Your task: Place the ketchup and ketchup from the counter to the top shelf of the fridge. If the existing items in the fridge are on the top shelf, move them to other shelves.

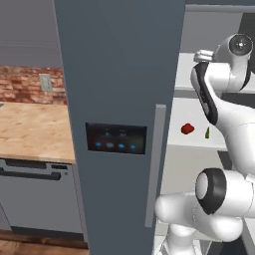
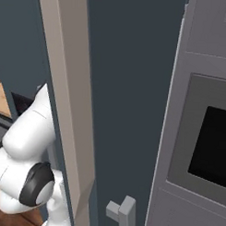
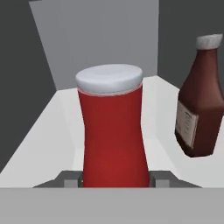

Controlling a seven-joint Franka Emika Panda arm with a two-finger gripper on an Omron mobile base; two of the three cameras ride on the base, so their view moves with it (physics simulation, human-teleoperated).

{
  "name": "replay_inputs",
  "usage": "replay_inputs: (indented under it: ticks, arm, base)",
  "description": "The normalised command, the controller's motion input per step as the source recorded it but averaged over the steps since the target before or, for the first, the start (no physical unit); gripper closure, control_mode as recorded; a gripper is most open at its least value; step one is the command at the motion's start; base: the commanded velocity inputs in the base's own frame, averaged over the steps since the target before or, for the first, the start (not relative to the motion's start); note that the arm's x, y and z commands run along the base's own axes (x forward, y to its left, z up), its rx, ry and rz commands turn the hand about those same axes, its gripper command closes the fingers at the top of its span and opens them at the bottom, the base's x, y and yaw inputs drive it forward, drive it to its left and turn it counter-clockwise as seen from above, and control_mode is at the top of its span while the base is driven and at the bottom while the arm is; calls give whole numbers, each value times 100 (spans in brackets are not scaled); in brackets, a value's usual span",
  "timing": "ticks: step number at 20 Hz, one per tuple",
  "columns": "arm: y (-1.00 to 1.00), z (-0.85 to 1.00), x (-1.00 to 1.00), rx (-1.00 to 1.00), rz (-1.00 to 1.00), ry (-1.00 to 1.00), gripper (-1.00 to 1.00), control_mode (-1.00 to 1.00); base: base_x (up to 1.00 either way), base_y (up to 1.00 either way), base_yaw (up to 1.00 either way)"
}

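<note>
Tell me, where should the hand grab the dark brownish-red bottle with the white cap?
Probably around its wide lower body, at the label. The dark brownish-red bottle stands upright on the white shelf, narrowing toward its cap. Come level from the front; the bright red bottle stands beside it.

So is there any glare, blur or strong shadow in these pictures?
Hand view: no glare, flat light on the red bottle and the dark bottle, edges slightly soft. Left base view: even light, the red lump casts hardly any shadow. Right base view: dim, the fridge door looks dark.
</note>
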Motion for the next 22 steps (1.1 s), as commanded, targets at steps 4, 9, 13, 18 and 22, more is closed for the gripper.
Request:
replay_inputs:
  ticks: [4,9,13,18,22]
  arm:
    - [-18,-4,63,0,0,0,100,-100]
    - [-30,-30,34,0,0,0,100,-100]
    - [-20,-21,36,0,0,0,100,-100]
    - [-19,-24,22,0,0,0,100,-100]
    - [-5,-11,-6,-1,6,0,-100,-100]
  base:
    - [0,0,0]
    - [0,0,0]
    - [0,0,0]
    - [0,0,0]
    - [0,0,0]
